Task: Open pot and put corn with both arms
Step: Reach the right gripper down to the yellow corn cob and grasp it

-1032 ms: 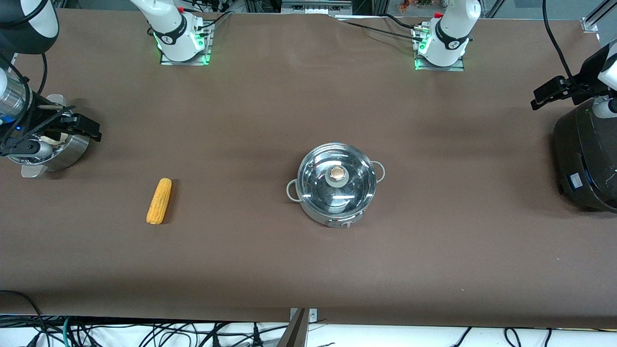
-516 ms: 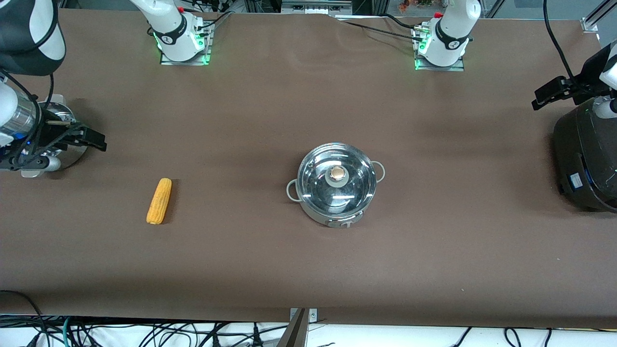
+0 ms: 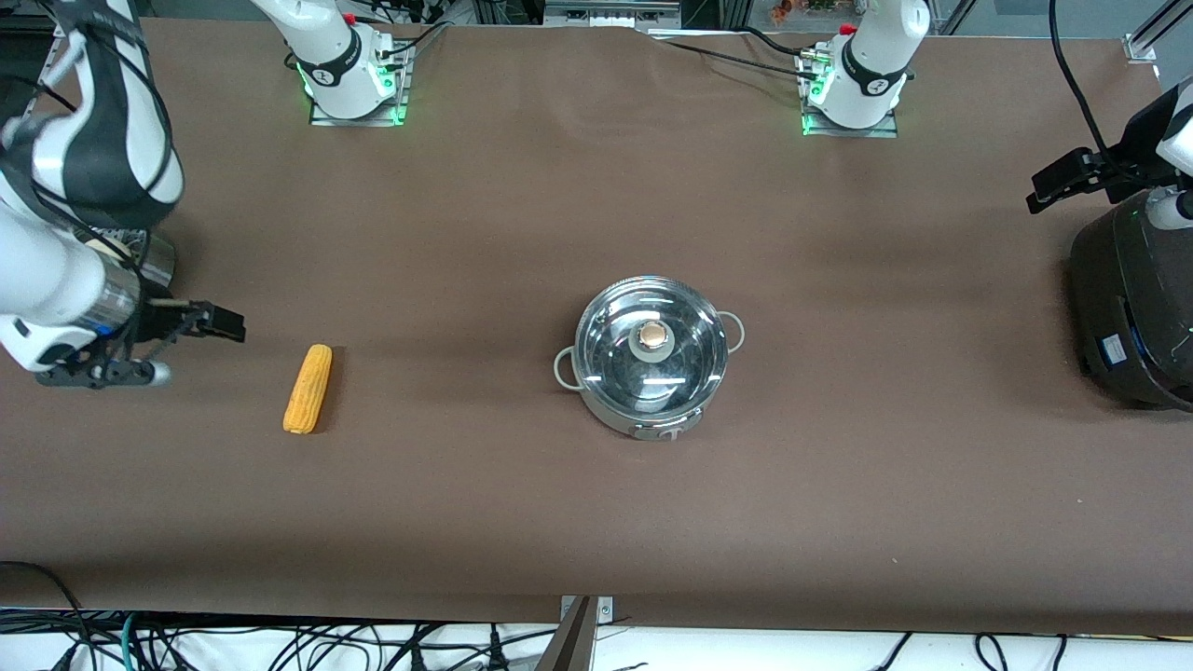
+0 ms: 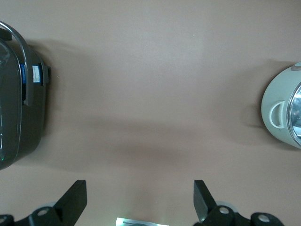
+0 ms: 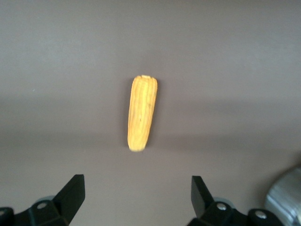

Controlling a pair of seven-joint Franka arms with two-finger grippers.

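Note:
The steel pot [image 3: 651, 359] stands mid-table with its glass lid and tan knob [image 3: 654, 334] on; its edge and one grey handle also show in the left wrist view [image 4: 284, 113]. The yellow corn cob [image 3: 308, 388] lies on the table toward the right arm's end and shows whole in the right wrist view [image 5: 141, 113]. My right gripper [image 3: 224, 328] [image 5: 138, 184] is open and empty, high over the table, coming down toward the corn. My left gripper [image 3: 1058, 182] is open and empty [image 4: 139, 189], up over the table between the black cooker and the pot.
A big black cooker [image 3: 1132, 308] stands at the left arm's end of the table and also shows in the left wrist view [image 4: 19, 103]. A steel steamer pot [image 3: 157, 256] sits at the right arm's end, mostly hidden by the right arm.
My right arm has swung from over the steamer pot toward the corn and is still coming down toward it. The left arm, pot and corn have not moved.

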